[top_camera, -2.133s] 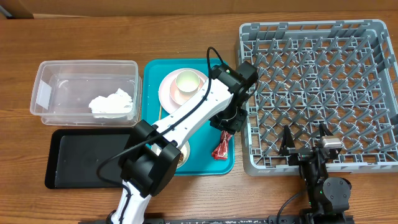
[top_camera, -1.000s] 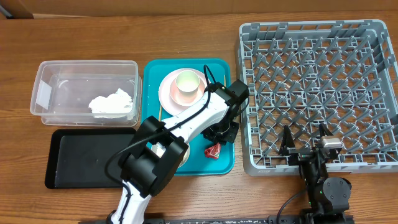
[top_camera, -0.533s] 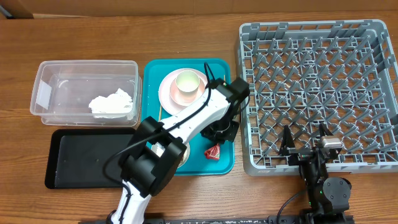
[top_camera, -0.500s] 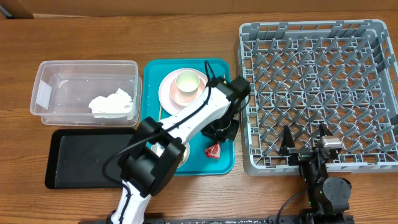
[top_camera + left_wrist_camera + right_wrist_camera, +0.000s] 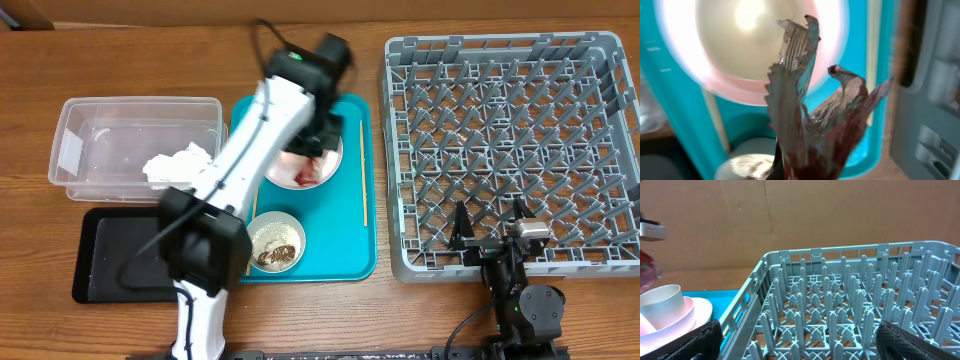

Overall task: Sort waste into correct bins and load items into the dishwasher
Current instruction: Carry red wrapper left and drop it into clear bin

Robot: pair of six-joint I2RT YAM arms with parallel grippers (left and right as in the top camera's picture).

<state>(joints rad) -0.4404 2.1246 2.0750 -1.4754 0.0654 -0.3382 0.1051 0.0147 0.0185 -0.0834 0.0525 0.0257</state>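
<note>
the small red wrapper (image 5: 810, 125) is pinched in the clamped left gripper (image 5: 316, 148) and hangs above the pink plate (image 5: 288, 176) on the teal tray (image 5: 352, 112). both bins, the clear tub (image 5: 70, 150) and the black tray (image 5: 140, 265), lie well apart to its left, so a leftward carry is judged due. the right gripper (image 5: 490, 235), spread wide and empty, is farther off.

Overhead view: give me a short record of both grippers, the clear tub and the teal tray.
left gripper: shut on small red shiny wrapper, over round pink plate
right gripper: open, holding nothing, beside large grey plastic dish rack
clear rectangular plastic tub: crumpled white paper napkin inside
teal serving tray: pink plate, bowl of white rice and brown scraps, two thin wooden chopsticks
</note>
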